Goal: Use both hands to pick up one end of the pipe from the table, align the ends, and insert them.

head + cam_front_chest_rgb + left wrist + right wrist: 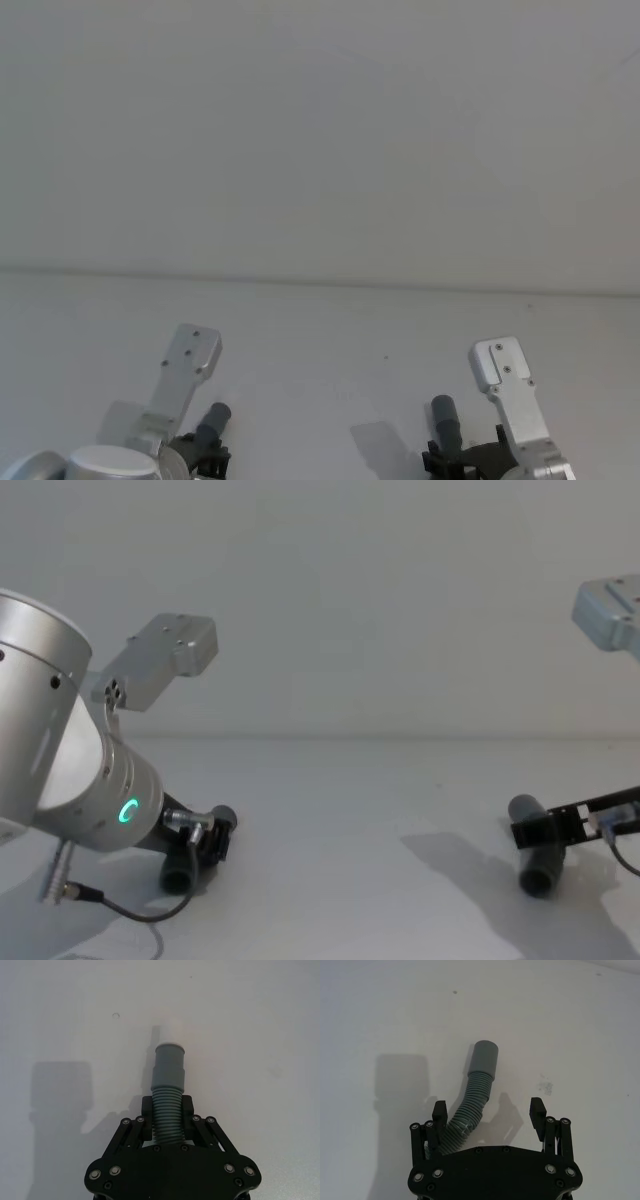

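The left pipe piece (169, 1075) sits at the near left of the table (330, 340). Its ribbed middle is caught between the two black fingers (147, 1106) of the left gripper (167, 1110), which is clenched on it. The smooth grey cuff (169, 1062) points away from the gripper and ends in a plain grey rim (169, 1040).

The right pipe piece (472, 1100) is at the near right of the table, well apart from the left one. It is bent, with its ribbed part curving up to a smooth grey cuff (485, 1057). The right gripper (487, 1110) is spread wide around it. The ribbed part lies against one finger (438, 1110), and the other finger (536, 1111) stands clear of it.

In the chest view, the silver-grey left arm (60, 750) with its glowing green ring (128, 811) comes in large from the left, and the right arm (610, 610) enters at the right edge. A plain grey wall (320, 130) rises beyond the far edge of the table.
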You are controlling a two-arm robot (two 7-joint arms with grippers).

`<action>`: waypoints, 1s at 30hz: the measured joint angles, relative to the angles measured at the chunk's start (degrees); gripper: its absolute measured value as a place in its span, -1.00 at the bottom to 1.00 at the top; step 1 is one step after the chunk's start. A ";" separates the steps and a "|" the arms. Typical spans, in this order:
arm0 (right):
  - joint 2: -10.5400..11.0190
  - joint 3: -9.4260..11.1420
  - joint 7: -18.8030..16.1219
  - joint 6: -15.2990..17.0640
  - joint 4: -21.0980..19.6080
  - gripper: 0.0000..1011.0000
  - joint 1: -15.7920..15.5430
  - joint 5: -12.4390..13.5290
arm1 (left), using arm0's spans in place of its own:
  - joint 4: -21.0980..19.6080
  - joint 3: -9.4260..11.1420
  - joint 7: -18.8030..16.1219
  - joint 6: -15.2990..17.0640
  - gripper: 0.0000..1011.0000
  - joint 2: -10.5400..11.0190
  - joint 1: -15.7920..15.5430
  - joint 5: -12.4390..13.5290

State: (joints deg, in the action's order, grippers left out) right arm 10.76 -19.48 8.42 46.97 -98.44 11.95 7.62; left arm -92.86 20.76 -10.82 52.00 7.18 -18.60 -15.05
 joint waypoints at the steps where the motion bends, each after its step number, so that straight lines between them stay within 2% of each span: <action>1: -0.14 0.00 0.07 0.14 0.05 0.98 0.05 -0.04 | 0.00 0.00 0.00 0.00 -0.40 0.00 0.00 0.00; 18: -5.24 1.58 3.18 6.56 0.51 0.98 1.09 -0.35 | 0.00 0.00 0.00 0.00 -0.40 0.00 0.00 0.00; 30: -7.10 1.93 4.05 8.72 0.40 0.98 1.38 -0.80 | 0.00 0.00 0.00 0.00 -0.40 0.00 0.00 0.00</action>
State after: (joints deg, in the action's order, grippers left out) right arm 3.65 -17.55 12.47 55.69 -98.05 13.33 6.82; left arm -92.86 20.76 -10.82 52.00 7.17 -18.59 -15.05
